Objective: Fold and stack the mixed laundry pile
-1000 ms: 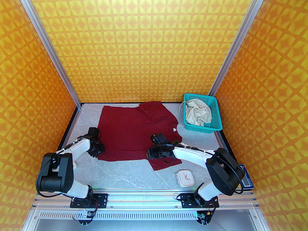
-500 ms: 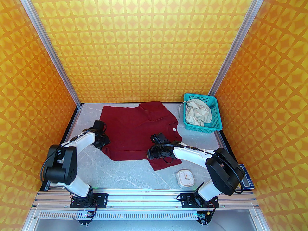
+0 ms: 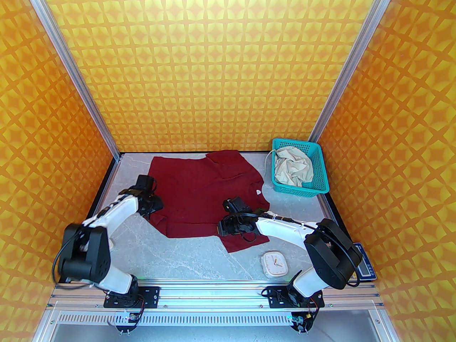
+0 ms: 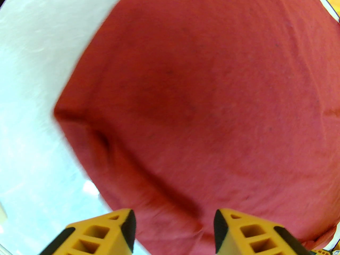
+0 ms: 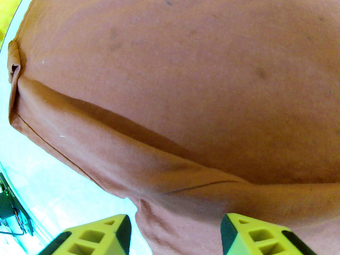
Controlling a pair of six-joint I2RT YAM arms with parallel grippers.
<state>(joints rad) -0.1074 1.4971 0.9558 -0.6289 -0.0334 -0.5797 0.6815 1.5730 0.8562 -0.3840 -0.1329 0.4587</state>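
Observation:
The dark maroon shirt [image 3: 199,194] lies spread on the grey table, its near left corner drawn inward so that edge runs diagonally. My left gripper [image 3: 154,208] sits at that pulled-in corner. In the left wrist view its fingers [image 4: 174,230] stand apart over the shirt [image 4: 199,89], with a crease running toward the gap. My right gripper [image 3: 222,228] rests low over the shirt's near hem; its fingers [image 5: 175,232] are apart above a folded ridge of the shirt [image 5: 186,62]. The cream shorts [image 3: 292,167] lie crumpled in the teal basket [image 3: 320,176] at the back right.
A small white clock [image 3: 274,263] lies on the table near the right arm's base. A blue scale [image 3: 365,265] sits at the table's right edge. Patterned orange walls close in the back and both sides.
My left gripper has moved right and away from the base, carrying the shirt's near left corner inward, and its jaws have widened a little. The right arm has not moved.

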